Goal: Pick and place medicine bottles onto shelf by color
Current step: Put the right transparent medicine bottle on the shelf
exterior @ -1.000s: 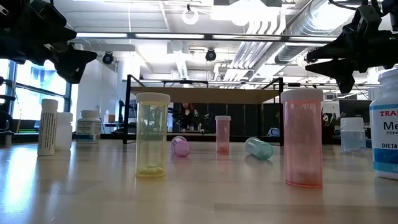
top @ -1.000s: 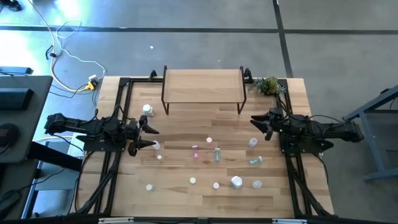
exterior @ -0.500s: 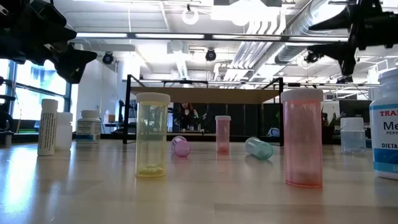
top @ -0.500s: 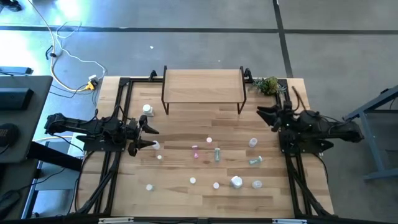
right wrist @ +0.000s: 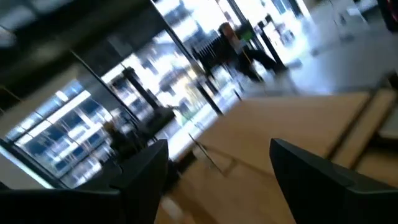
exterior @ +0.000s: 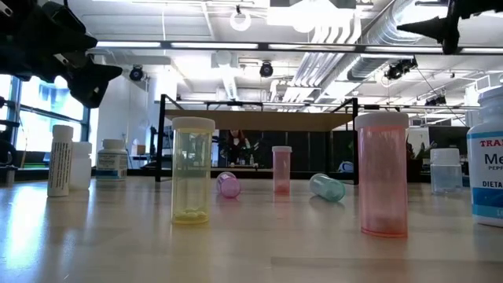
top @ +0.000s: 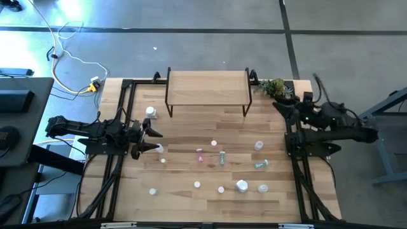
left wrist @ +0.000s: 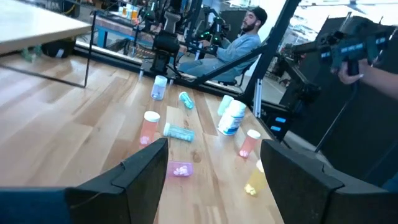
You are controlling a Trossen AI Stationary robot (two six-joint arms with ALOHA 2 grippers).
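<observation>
High view: the medicine bottles (top: pixel 221 156) are scattered mid-table, the shelf (top: pixel 207 89) bare behind; left gripper (top: pixel 154 140) spread.

Low view: light, slippery bottles are judged best pinched across the body.

Right wrist view: right gripper (right wrist: pixel 217 168) spread, empty.

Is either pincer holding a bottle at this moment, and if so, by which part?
Nothing is held. The left pincer hangs open and empty over the table's left side; the right pincer is open and empty too, raised near the shelf.
</observation>
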